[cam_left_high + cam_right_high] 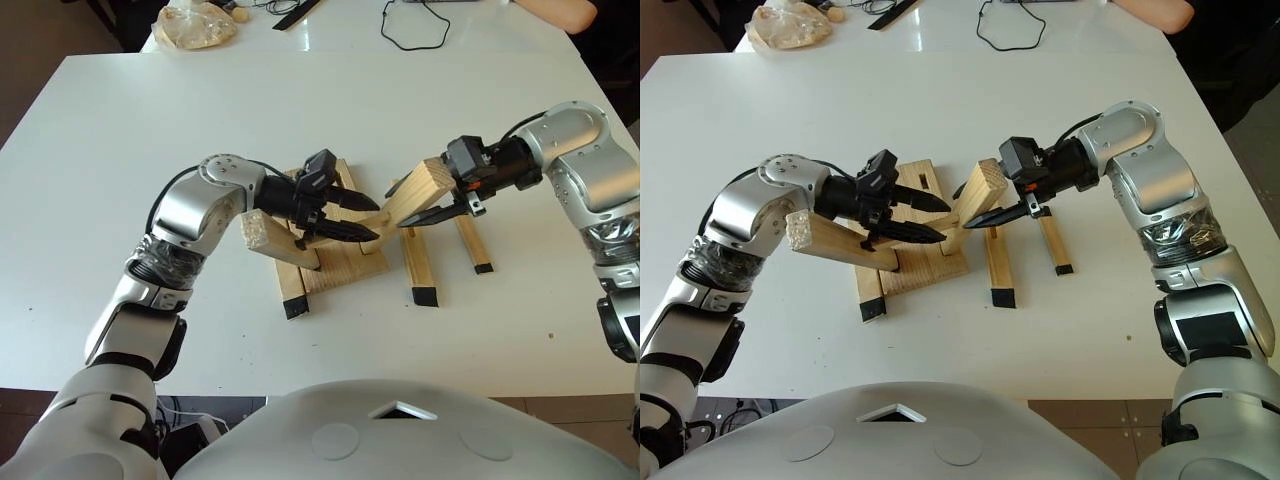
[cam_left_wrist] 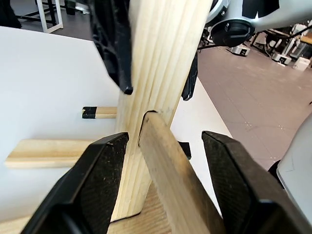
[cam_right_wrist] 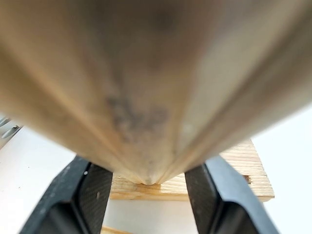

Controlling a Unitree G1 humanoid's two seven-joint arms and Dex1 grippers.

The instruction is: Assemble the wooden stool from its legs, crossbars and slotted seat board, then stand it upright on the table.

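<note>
Touching a notch in the tilted stool leg [image 2: 156, 73], the crossbar [image 2: 170, 185] tip sits above the slotted seat board [image 1: 340, 262], which lies flat on the tabletop [image 1: 300, 110]. The right end effector [image 1: 418, 212] pinches the leg. The left end effector [image 1: 375, 222] is spread around the crossbar. The joint's depth is unclear.

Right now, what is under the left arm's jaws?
The flat, slotted, pale wooden seat board, with a thick pale wooden leg standing up from its left side. The jaws cover the board's middle, so what lies there is hidden.
</note>
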